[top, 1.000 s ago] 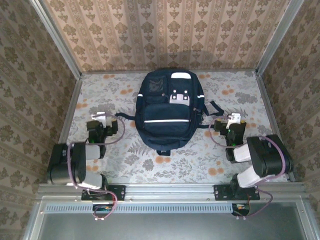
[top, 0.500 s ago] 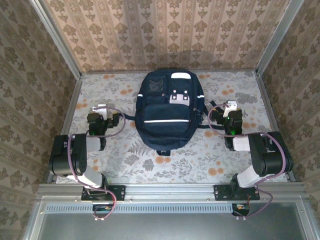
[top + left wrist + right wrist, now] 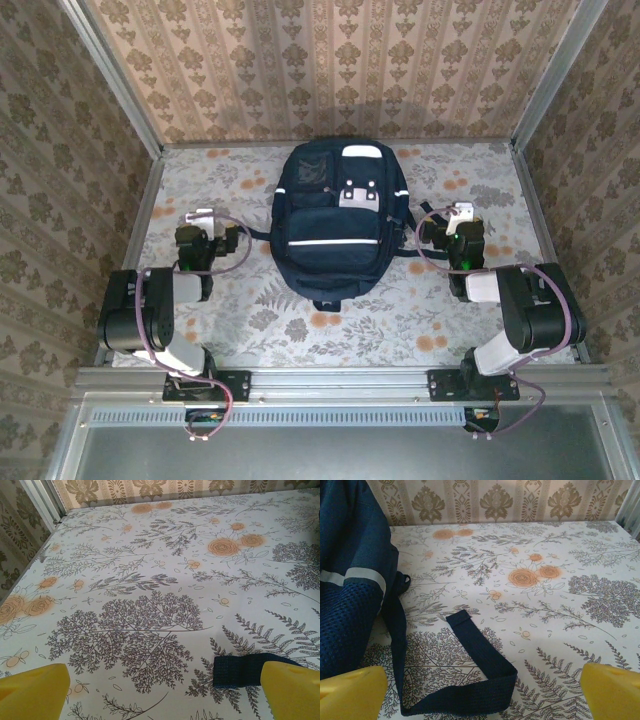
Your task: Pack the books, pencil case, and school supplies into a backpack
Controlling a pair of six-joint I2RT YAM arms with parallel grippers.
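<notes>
The navy backpack [image 3: 333,222] lies flat in the middle of the table, front side up, with white stripes and a white patch. My left gripper [image 3: 201,217] is low over the table to its left, open; between its yellow fingers [image 3: 35,690] is bare cloth, and the end of a black strap [image 3: 239,670] lies beside the right finger. My right gripper [image 3: 461,214] is to the backpack's right, also open and holding nothing. Between its yellow fingers [image 3: 612,690] a looped strap [image 3: 485,655] lies on the table, with the backpack's side [image 3: 350,605] at the left. The books, pencil case and school supplies are out of view.
A floral tablecloth [image 3: 480,180] covers the table. Patterned walls close it in at the back [image 3: 340,70], left and right, with metal rails [image 3: 140,240] along the edges. Open cloth lies in front of the backpack [image 3: 330,335].
Both grippers moved a little away from their bases, toward the back wall, during the first half second, then held still. The backpack has not moved.
</notes>
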